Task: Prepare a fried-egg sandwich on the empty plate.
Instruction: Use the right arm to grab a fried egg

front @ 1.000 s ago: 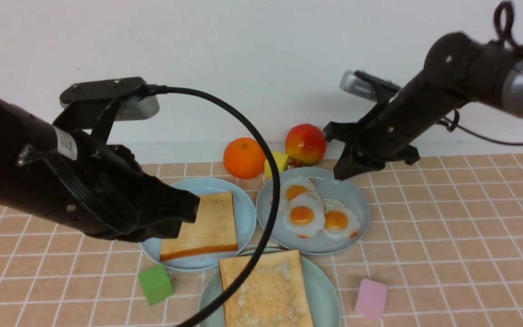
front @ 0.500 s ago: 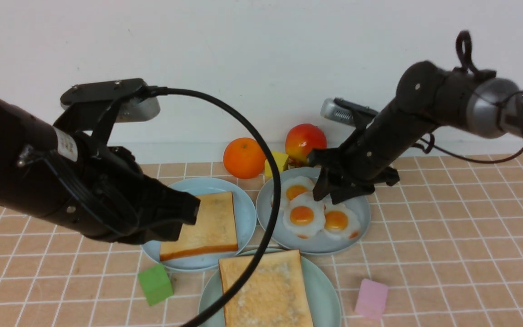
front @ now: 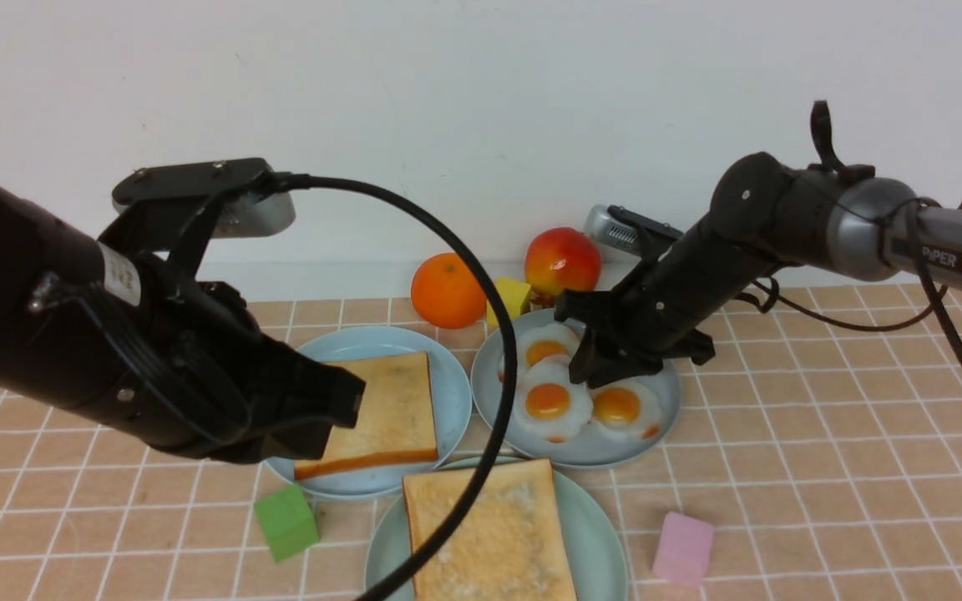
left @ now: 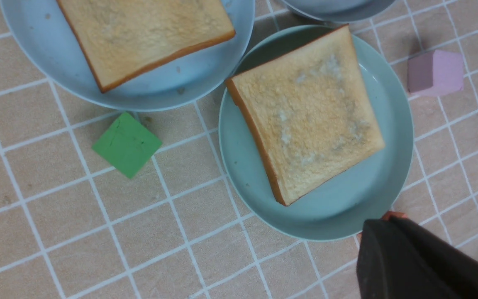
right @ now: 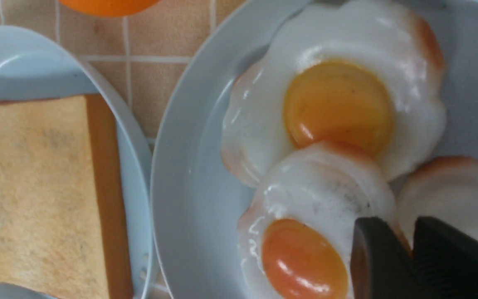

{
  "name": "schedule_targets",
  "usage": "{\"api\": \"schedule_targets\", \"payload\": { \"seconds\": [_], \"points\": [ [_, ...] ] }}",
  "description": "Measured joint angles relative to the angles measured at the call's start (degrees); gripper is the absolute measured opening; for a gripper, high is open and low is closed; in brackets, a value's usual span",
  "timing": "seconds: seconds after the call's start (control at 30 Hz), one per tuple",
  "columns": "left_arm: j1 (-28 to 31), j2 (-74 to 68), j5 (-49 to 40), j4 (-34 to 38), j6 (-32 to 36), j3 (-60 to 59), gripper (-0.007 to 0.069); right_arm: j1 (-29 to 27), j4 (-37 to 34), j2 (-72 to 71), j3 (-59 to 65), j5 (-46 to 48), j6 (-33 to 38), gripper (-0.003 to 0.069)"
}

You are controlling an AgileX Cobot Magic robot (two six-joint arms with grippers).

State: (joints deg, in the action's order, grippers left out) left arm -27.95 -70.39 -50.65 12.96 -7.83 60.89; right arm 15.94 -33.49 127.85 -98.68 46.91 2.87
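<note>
Right pincer (front: 606, 367): lowered onto the grey-blue plate (front: 666, 386). In the right wrist view its two dark fingers (right: 378, 253) stand almost together, with the browned rim of the fried egg (front: 549, 402) pinched between them. The grip sits at that egg's edge, beside the yolk.

This egg lies in the middle of the three and overlaps the rear egg (front: 541, 346). The third egg (front: 621, 409) lies just beside it, on the side nearer the right arm.

Left pincer (front: 346, 397): hangs over the near edge of the sky-blue plate (front: 452, 392), which carries one toast slice (front: 385, 413). Only one dark finger (left: 409, 257) shows in its wrist view, so whether it is open or closed cannot be told. Nothing is seen in it.

Mint-green plate (front: 598, 534): at the front, touching or nearly touching the other two plates. It carries a second toast slice (front: 489, 534), bare on top.

Also on the table (front: 823, 417): a green cube (front: 285, 522), a pink cube (front: 681, 547), an orange (front: 448, 290), a yellow block (front: 514, 296) and an apple (front: 562, 263).
</note>
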Motion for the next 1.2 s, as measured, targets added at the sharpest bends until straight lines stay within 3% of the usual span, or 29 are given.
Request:
{"api": "schedule_targets", "payload": {
  "seconds": [0.37,0.57,1.2],
  "points": [
    [0.0,0.0,0.0,0.0,0.0,0.0,-0.0004,-0.1,-0.2,0.8,0.0,0.9,0.0,0.0139],
    [0.0,0.0,0.0,0.0,0.0,0.0,0.0,-0.4,-0.6,0.8,-0.1,1.9,1.4,0.0083],
    [0.0,0.0,0.4,-0.9,0.0,0.0,0.002,-0.4,-0.6,-4.9,0.0,5.7,5.1,0.0083]
  ]
}}
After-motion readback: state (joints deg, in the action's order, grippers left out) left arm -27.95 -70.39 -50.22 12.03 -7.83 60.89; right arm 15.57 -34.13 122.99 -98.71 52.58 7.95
